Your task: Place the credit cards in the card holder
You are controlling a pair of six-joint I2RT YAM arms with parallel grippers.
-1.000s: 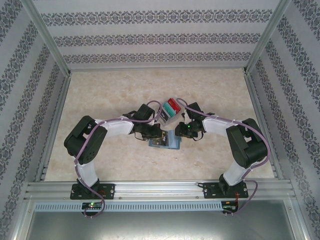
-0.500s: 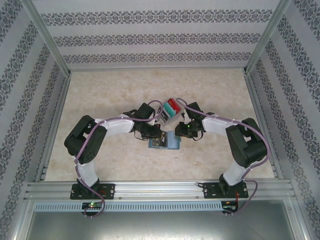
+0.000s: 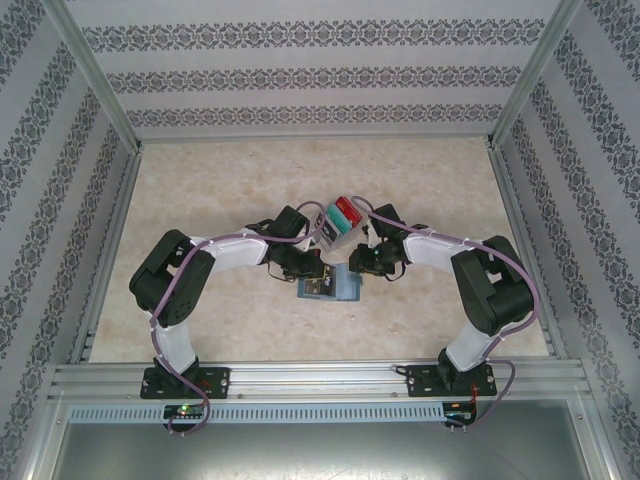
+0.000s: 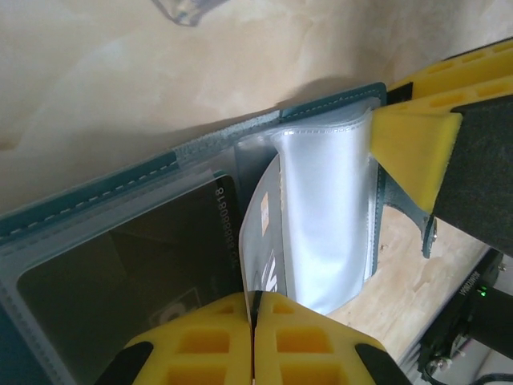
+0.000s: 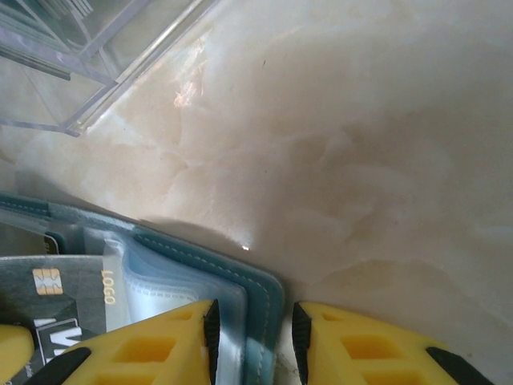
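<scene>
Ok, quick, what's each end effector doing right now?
Left end effector: closed on a card.
Right end effector: closed on the wallet edge.

Right gripper slightly farther inward

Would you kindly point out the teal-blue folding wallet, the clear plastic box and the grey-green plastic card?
teal-blue folding wallet (image 3: pixel 348 286): top external view, right cover.
clear plastic box (image 5: pixel 132 72): right wrist view, transparent wall edge.
grey-green plastic card (image 4: pixel 260 241): left wrist view, lettered face.
</scene>
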